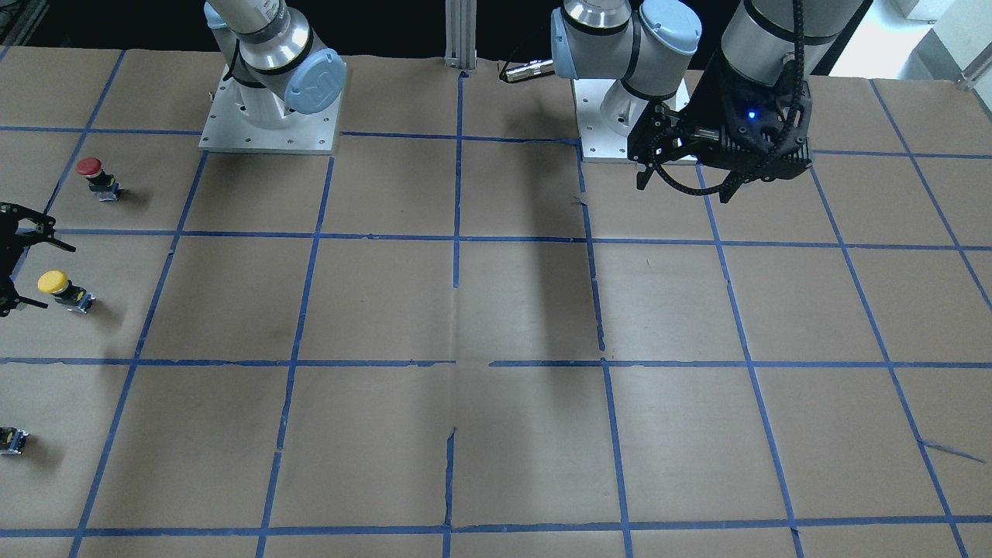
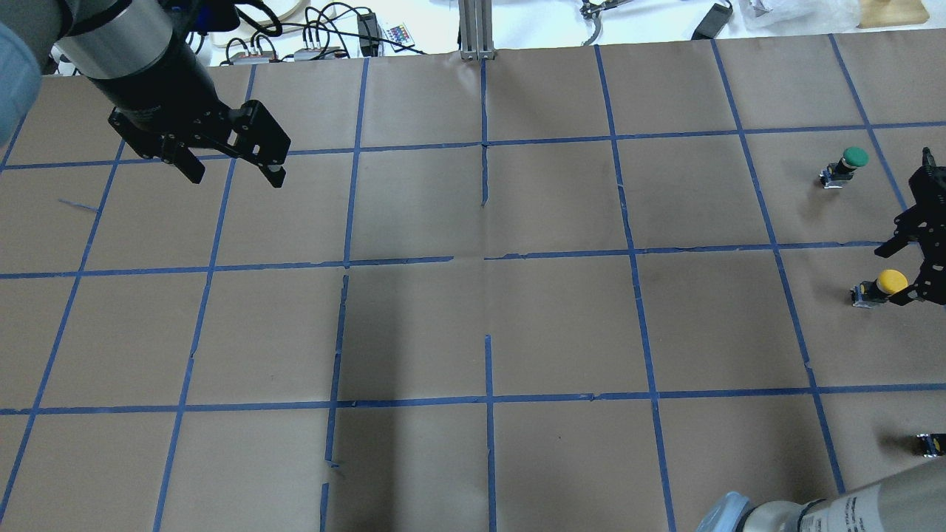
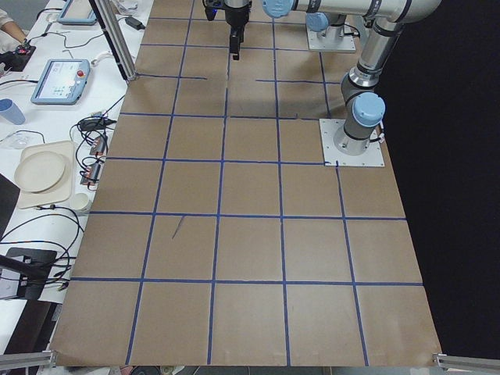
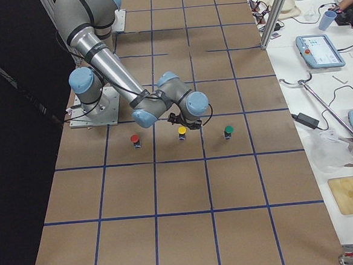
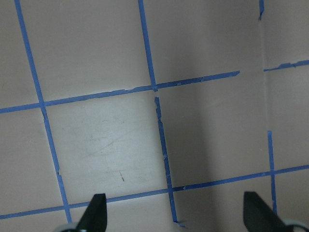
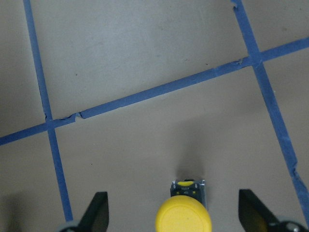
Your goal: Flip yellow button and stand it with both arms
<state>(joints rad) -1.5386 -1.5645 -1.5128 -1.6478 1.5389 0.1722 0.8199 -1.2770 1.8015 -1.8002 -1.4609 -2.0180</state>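
In the front-facing view, the small yellow-capped push-button with a black-and-grey base (image 1: 63,290) is seen at the 9 o'clock edge of the brown paper-covered worktop with blue tape grid (image 1: 496,310), cap up and somewhat tilted. The black two-finger right gripper (image 1: 12,267) hangs just beside it, jaws spread and empty. A red-capped push-button (image 1: 99,178) stands at about 12 o'clock from the yellow one, and a green-capped push-button, its cap out of frame, at 6 o'clock, both well apart. The black left gripper with a blue light (image 1: 686,178) is held far off at 2 o'clock.

In the overhead view, the left gripper's jaws are seen released and empty. A green-capped push-button (image 2: 845,167) stands at 12 o'clock from the yellow button.

In the right wrist view, the yellow cap sits at 6 o'clock, centred between the parted fingertips (image 6: 96,210). For a sound grasp, the jaws are best lowered squarely past the cap onto the blocky base; a grip on the round cap is judged likely to slip. Nothing is seen blocking the descent.

In the left wrist view, only taped paper appears below the parted jaws; a long reach is judged necessary for the hand-over.
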